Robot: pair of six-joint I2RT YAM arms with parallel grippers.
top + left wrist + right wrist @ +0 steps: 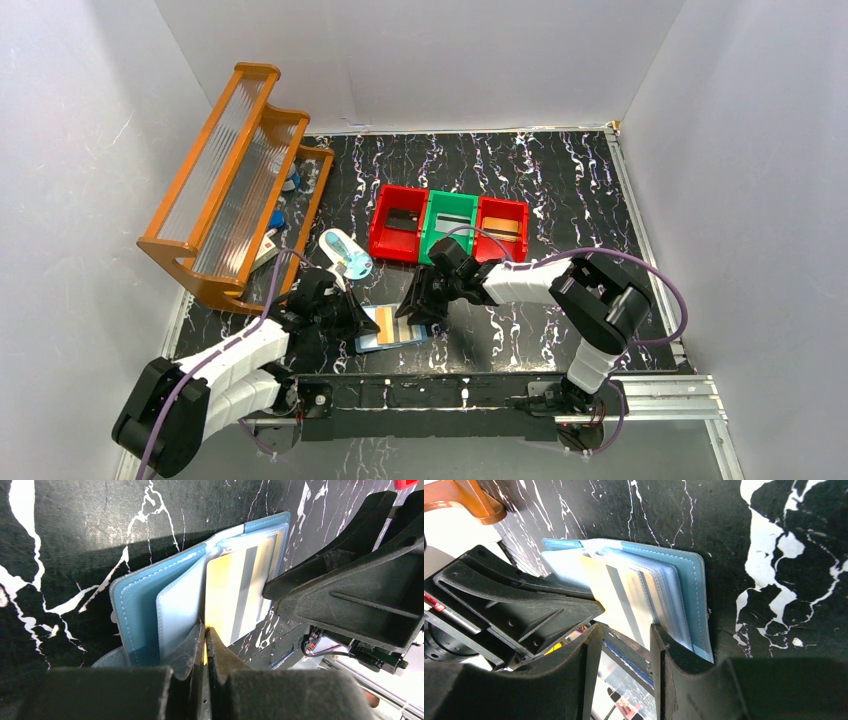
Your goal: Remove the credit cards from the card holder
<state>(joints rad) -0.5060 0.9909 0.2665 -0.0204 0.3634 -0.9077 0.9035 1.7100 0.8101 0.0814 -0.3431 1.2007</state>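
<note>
Black marbled worktop (560, 180): left claw (205, 640) pinches tan-orange card (225, 595), presumably to draw it out; right claw (626, 630), spread, straddles card holder (689, 595), apparently steadying it.

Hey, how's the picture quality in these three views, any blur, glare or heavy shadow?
Top external: evenly lit, slightly soft. Left wrist: card holder sharp; left gripper, shut on the tan-orange card, blurred near the lens; shadow band above. Right wrist: blown-out white patch top left, right gripper soft.
</note>
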